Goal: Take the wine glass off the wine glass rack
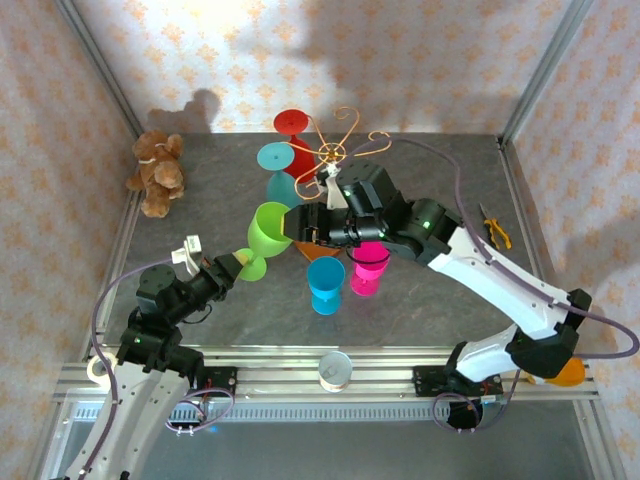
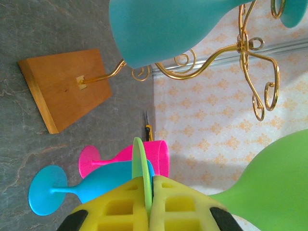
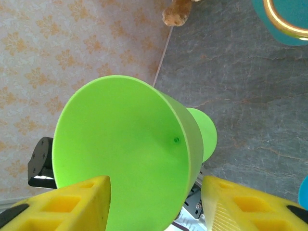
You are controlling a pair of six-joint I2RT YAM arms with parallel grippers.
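Lift-off stage: green wine glass (image 1: 268,228) is carried clear of the rack between two arms.
Nearest, the left gripper (image 2: 149,192) is clamped shut on the glass's foot disc. The bowl is straddled from 3 o'clock by the right gripper (image 3: 156,188), jaws apart, a gap visible at one finger. The glass is held at 7 o'clock of the wine glass rack (image 1: 338,152), where a teal glass (image 1: 278,158) and a red glass (image 1: 292,124) hang. Removal is judged done; a handover, the right gripper closing on the bowl and the left releasing the foot, is called for next.
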